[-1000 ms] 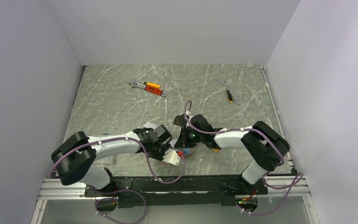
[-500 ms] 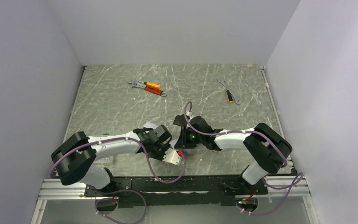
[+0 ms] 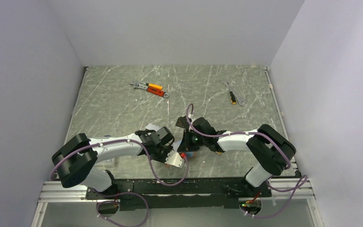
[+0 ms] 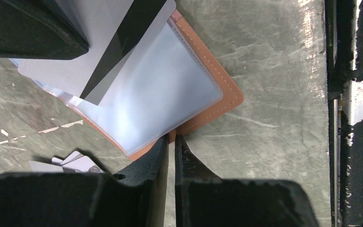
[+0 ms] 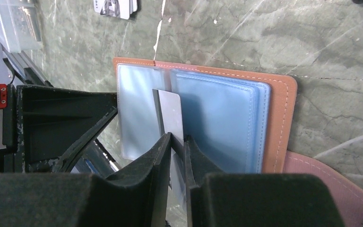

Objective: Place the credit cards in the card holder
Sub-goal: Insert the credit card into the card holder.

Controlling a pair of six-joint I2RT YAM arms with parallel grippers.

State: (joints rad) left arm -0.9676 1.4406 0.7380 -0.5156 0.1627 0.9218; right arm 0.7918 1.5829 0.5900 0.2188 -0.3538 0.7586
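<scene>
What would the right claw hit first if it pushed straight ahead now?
Likely the open holder, at its clear sleeves. The right claw is slightly open around a silver card lying over them, so the card would touch first; depth is unclear.

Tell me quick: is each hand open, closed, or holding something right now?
Left hand: closed, pinching the card holder by its edge.
Right hand: slightly open around the silver-grey card.
</scene>
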